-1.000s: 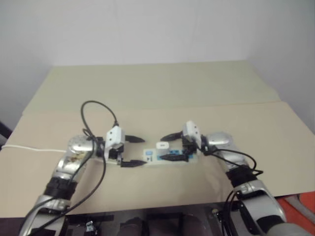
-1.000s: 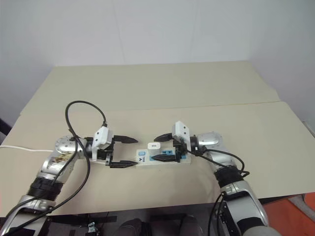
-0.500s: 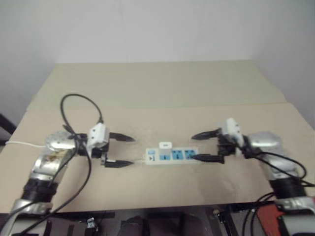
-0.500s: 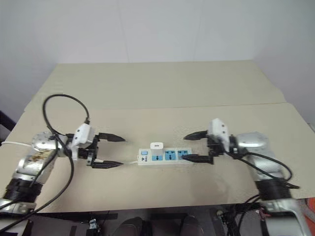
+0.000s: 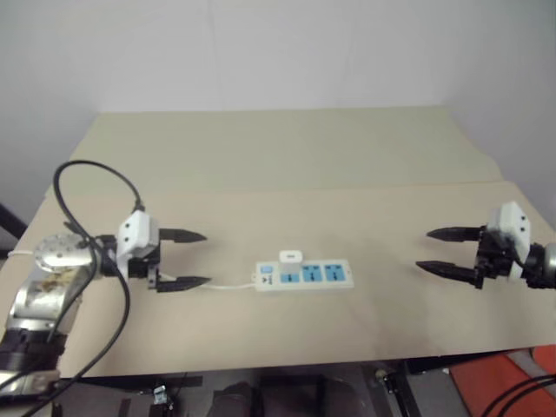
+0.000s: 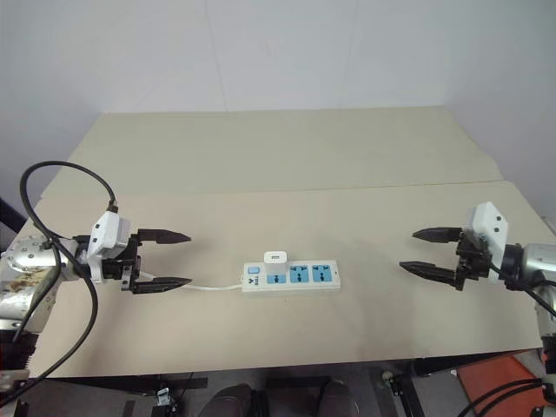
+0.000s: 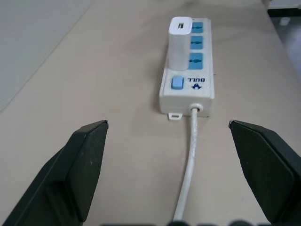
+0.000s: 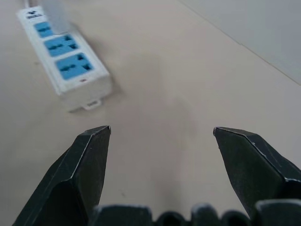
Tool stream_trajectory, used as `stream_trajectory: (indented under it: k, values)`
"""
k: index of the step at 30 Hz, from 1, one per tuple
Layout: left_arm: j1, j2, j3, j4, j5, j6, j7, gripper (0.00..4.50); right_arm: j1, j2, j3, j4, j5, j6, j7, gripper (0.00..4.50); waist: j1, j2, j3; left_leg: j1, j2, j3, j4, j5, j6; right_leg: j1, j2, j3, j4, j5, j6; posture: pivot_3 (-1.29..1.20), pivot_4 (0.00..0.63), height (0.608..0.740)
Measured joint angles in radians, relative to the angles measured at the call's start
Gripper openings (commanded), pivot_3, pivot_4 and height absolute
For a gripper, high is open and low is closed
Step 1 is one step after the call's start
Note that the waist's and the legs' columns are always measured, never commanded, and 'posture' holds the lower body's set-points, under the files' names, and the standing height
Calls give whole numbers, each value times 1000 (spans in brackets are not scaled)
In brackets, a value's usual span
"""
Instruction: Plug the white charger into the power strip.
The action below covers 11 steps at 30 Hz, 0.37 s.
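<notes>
The white charger (image 6: 275,258) stands upright in the power strip (image 6: 291,276), plugged into the socket nearest the switch end. The strip lies flat on the tan table (image 6: 287,165), between the two grippers. The left gripper (image 6: 175,259), fingers spread and empty, points at the strip's switch end, near it, over the thin white cord (image 6: 213,286). The right gripper (image 6: 423,250), also spread and empty, faces the strip's far end, well apart.
</notes>
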Motion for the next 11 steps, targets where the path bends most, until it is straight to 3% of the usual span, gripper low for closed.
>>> stream_trajectory:
  k: [11]
  values:
    - [2,21,2,-29,-28,43,0,4465,52,-14,-20,-47,1,-6,-40,4164,1,0,0,0,0,0,0,0,0,0,0,0,0,0,0,0,150,740]
